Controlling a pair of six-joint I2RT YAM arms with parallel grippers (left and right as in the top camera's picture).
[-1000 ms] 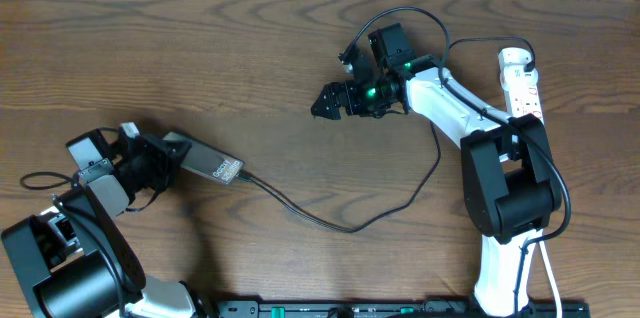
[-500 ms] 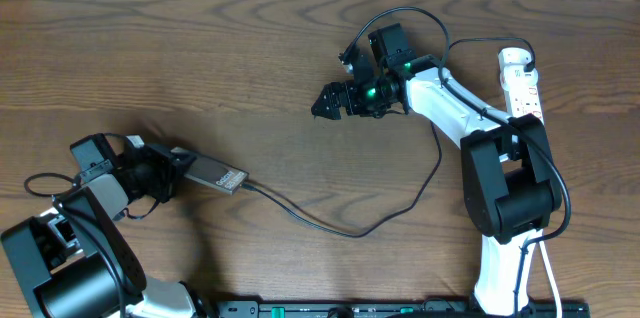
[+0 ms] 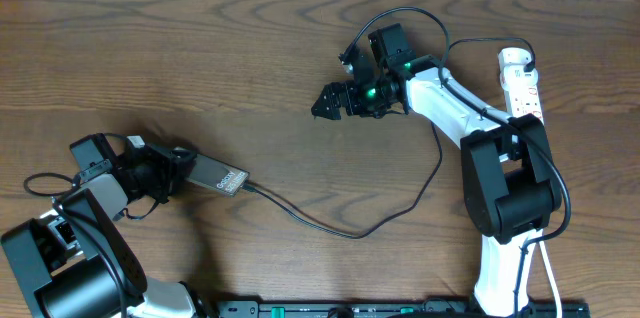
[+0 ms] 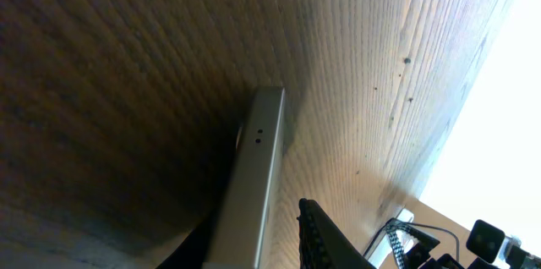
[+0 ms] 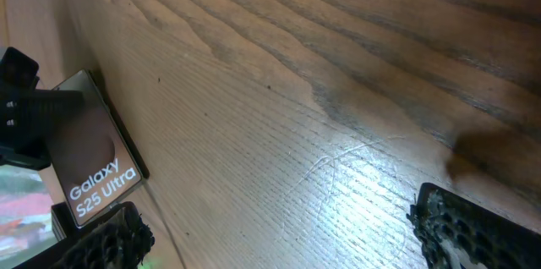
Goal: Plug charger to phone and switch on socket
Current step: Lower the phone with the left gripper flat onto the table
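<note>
The phone (image 3: 218,176) lies flat on the bench (image 3: 200,48) at lower left, sticking out at 3 o'clock from the left claw (image 3: 178,170). Its near end sits between the fingers; whether they pinch it I cannot tell. The charger (image 3: 355,234) meets its far end. The right claw (image 3: 322,105), spread wide and empty, hovers well apart at the phone's 2 o'clock.
</note>
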